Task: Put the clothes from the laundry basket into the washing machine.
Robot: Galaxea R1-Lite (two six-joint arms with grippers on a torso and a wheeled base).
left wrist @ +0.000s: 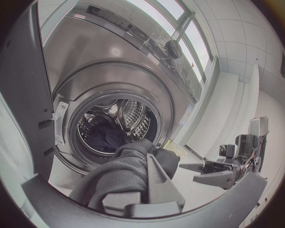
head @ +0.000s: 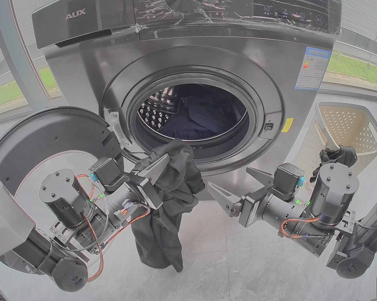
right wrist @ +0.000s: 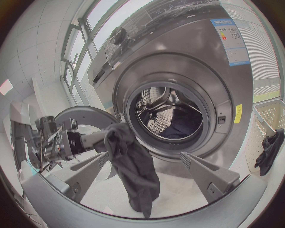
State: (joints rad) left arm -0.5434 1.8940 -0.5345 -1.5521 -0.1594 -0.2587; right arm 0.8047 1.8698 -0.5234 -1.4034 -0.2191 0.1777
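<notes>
Because the left end effector (head: 163, 162) is clamped on only the upper bunch of the dark grey knitted garment (head: 166, 220), most of that cloth hangs slack beneath it, just short of the round drum mouth (head: 222, 142) of the silver front-loading washing machine (head: 189, 57). If it is let go too early, the long tail would likely drape over the lip or slide down to the pale tiled floor (head: 233, 267) (dark blue clothes (head: 198, 115) already lie deeper inside, ahead of the end effector). The open round grey door (head: 48, 139) sits close beside that arm, so a wide swing could knock it. The right end effector (head: 229, 179) is spread wide and empty, near the hanging cloth, and might snag it. Behind it, a black garment (head: 339, 155) is draped on the beige perforated plastic laundry basket (head: 325, 115).
</notes>
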